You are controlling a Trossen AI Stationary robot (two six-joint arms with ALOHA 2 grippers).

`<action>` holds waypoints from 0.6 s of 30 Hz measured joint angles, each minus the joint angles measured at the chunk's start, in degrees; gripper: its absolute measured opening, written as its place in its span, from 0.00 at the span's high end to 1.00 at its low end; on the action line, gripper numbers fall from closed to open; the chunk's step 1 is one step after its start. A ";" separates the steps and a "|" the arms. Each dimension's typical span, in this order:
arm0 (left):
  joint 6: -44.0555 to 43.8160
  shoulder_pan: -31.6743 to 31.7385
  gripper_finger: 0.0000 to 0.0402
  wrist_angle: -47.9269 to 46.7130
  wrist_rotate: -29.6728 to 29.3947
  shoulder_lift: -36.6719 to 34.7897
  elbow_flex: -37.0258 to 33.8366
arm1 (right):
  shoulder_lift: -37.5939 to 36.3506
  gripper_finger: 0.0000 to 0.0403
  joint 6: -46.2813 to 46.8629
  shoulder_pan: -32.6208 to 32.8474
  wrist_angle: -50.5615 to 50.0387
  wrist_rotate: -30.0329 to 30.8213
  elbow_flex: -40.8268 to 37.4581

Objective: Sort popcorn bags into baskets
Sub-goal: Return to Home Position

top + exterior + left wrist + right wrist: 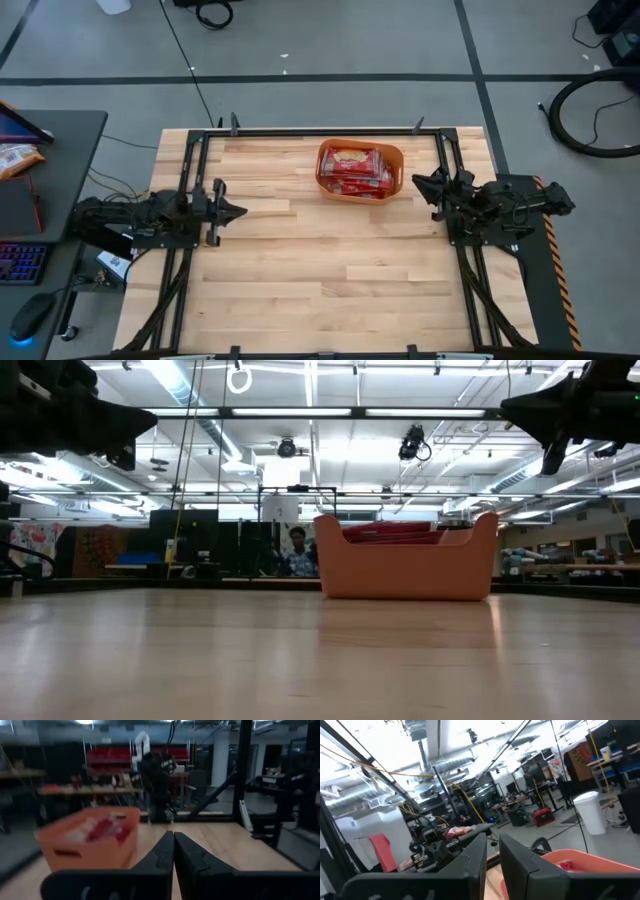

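Note:
The orange basket (323, 170) stands on the table toward its far edge, right of the middle, and also shows in the low view (405, 570). Several red popcorn bags (356, 168) lie inside it, their tops just above the rim (390, 532). My left gripper (240, 211) hangs shut at the table's left side, pointing toward the right (173, 837). My right gripper (417, 181) hangs at the right side, just right of the basket. Its fingers stand a narrow gap apart with nothing between them (493, 842).
A black metal frame (330, 131) runs along the table's edges. Bare wood (330, 270) spreads over the middle and near half. A desk at the left carries a keyboard, a mouse and an orange-and-white snack bag (15, 158). A person (296, 550) sits in the room behind.

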 joint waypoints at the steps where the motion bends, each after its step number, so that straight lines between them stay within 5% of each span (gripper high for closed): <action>1: -2.10 0.01 0.96 -0.58 -0.01 0.01 0.00 | 0.02 0.86 0.13 0.00 -0.03 0.05 0.00; 18: -6.56 0.01 0.96 -0.56 -0.04 0.01 -0.02 | 0.02 0.86 0.37 0.00 -0.02 -0.02 0.00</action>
